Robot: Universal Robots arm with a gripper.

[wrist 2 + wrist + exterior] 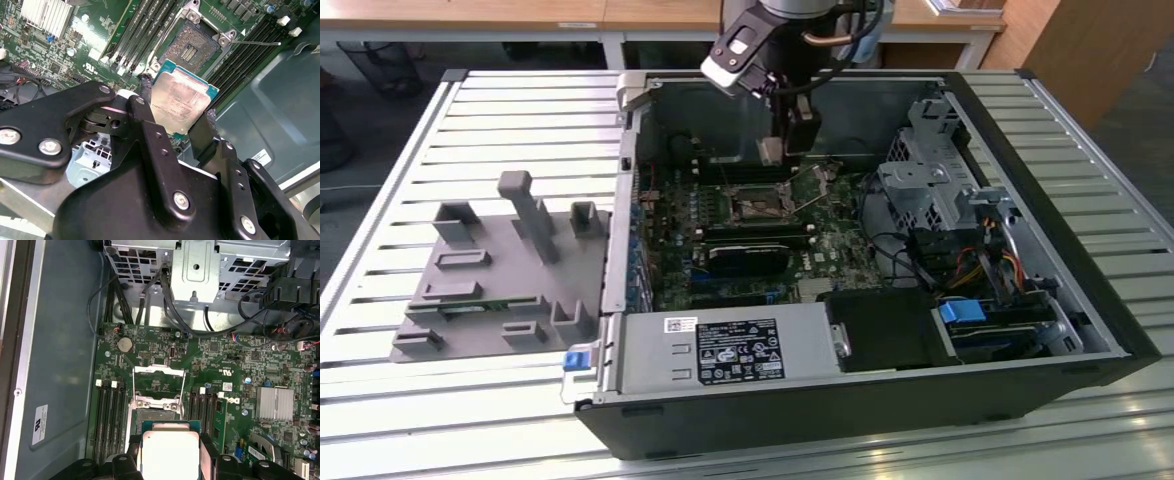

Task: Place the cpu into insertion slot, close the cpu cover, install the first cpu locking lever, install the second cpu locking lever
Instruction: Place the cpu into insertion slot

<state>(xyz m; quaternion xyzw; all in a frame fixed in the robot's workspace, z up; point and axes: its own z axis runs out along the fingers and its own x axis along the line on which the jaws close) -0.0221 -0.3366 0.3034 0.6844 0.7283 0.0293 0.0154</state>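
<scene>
Item 1, the exterior view's left: grey moulded fixture (500, 270) with upright posts, standing on the slatted tabletop (400, 420).

Item 2, centre: open black computer case (854, 425) lying on its side, with a grey power supply (727, 350) at its near edge and a green circuit board (670, 225) on its floor.

Item 3: tool (771, 150), lowered into the case and clenched on the cpu (182, 100). In both wrist views its black fingers (145, 107) press two opposite edges of the chip, silvery face outward.

Item 4: cpu (170, 452), held above the board near the insertion slot (156, 415) and not seated in it.

Item 5: insertion slot (192, 45), uncovered, dark centre exposed. The cpu cover (159, 370) is swung up off it.

Item 6, the exterior view's right: silver drive cage (927, 190) and bundled cables (981, 265).
</scene>
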